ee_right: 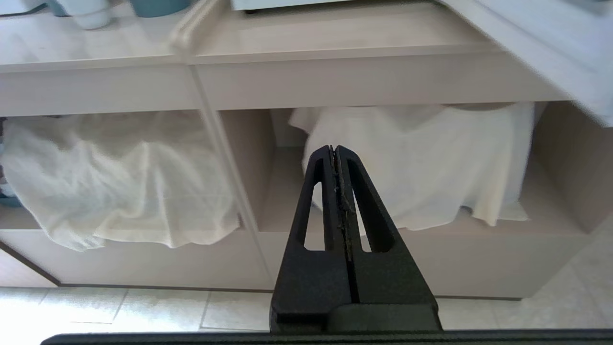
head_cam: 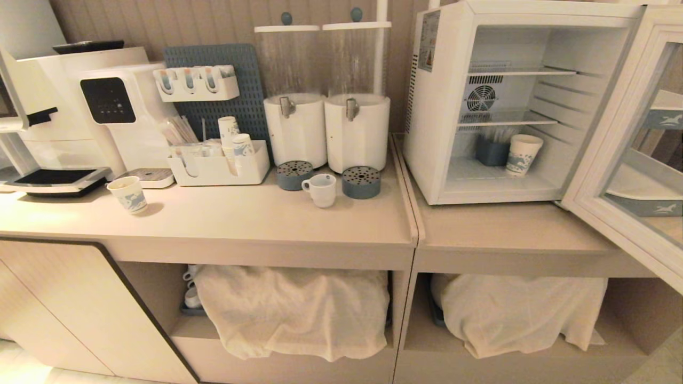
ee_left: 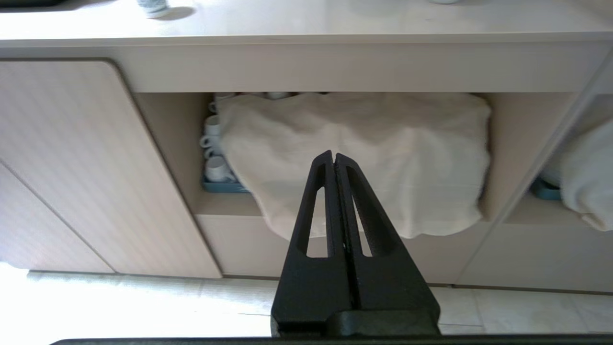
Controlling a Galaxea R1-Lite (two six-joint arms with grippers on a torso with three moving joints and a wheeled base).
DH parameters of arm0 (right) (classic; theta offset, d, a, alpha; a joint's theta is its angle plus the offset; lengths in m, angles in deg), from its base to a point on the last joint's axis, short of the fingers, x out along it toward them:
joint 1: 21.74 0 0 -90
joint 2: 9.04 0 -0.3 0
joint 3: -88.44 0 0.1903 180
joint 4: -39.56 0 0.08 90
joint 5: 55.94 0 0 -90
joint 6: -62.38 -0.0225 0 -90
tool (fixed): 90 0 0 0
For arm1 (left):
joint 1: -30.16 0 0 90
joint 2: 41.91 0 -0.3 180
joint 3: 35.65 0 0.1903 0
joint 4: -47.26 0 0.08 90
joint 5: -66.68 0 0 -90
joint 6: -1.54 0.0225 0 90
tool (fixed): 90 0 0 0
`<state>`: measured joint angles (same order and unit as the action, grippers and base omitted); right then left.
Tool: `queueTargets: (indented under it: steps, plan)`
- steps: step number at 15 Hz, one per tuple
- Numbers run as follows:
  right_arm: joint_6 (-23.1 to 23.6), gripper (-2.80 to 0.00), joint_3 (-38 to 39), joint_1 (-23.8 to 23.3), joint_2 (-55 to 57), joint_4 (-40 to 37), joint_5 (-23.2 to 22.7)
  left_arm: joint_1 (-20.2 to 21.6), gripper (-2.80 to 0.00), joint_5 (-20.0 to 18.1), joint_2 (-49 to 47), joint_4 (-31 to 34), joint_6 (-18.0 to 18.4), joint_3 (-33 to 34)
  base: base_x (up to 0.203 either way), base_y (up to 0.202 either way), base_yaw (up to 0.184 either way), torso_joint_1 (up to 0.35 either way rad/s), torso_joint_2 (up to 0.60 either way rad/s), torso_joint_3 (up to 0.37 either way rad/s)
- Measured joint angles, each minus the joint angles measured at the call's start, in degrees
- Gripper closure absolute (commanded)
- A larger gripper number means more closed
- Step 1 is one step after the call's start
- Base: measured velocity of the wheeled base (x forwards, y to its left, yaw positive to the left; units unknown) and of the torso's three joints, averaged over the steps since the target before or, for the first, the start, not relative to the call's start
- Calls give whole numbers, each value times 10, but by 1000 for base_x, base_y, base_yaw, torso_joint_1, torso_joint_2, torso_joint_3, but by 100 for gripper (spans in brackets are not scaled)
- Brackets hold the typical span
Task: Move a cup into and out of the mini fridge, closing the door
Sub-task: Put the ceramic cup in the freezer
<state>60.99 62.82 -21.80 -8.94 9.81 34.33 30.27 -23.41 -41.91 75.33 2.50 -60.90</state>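
The cup (head_cam: 320,189) sits on the counter (head_cam: 240,218) beside the open mini fridge (head_cam: 443,106). It looks stiff, glazed and breakable; I'd pinch its rim or handle. My left hand (ee_left: 334,154) and right hand (ee_right: 334,147) hang clenched, empty.

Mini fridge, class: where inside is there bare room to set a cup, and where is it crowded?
In the mini fridge, both wire shelves are bare, as is the floor's front-left. The floor's back-right is crowded by a paper cup and a dark holder.

Cup (head_cam: 320,189) on counter (head_cam: 224,224), left of fridge (head_cam: 443,106)
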Motion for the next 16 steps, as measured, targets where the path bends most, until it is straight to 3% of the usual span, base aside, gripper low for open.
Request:
queueTargets:
  steps: [16]
  plan:
    - [-1, 0, 0, 0, 0, 0, 0, 0, 0, 1, 0, 0, -3, 0, 0, 193, -1, 2, 1, 2]
